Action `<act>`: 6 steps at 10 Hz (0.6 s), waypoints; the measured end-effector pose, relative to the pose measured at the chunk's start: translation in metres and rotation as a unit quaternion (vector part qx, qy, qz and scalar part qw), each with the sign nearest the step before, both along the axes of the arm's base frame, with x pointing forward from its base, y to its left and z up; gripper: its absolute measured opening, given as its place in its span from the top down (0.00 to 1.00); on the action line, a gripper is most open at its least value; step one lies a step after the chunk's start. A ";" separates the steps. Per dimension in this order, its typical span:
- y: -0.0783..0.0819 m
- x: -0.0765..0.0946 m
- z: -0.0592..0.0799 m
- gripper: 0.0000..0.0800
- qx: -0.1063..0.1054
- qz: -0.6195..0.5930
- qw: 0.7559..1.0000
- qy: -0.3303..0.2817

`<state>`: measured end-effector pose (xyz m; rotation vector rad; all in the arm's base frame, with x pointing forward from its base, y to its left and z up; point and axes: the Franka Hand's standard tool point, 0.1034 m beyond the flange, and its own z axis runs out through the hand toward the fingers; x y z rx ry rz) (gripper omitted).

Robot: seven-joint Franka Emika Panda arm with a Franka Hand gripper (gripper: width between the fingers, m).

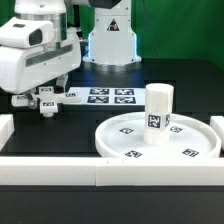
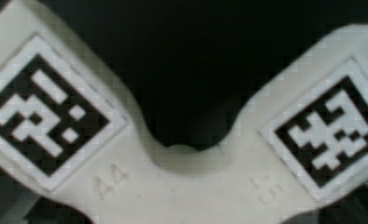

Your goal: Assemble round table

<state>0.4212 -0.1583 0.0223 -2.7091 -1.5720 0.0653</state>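
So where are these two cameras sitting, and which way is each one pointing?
Exterior view: off the arm, looking across the table at the round disc, the leg standing on it and the marker board; the arm and gripper show at the exterior view's left.
Wrist view: on the wrist, close on the cross-shaped piece; no robot part shows.
Shared: the cross-shaped piece, beneath the gripper.

The marker board [image 1: 108, 97] lies flat on the black bench [image 1: 60, 135], toward its far side, with four square tags showing. A long white border bar [image 1: 50, 172] runs along the bench's near edge.
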 end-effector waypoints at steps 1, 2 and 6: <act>0.001 0.000 -0.001 0.20 0.000 0.000 1.000 0.001; 0.001 0.000 0.000 0.41 0.000 0.000 1.000 0.001; 0.000 0.001 0.000 0.44 0.001 0.001 1.000 0.002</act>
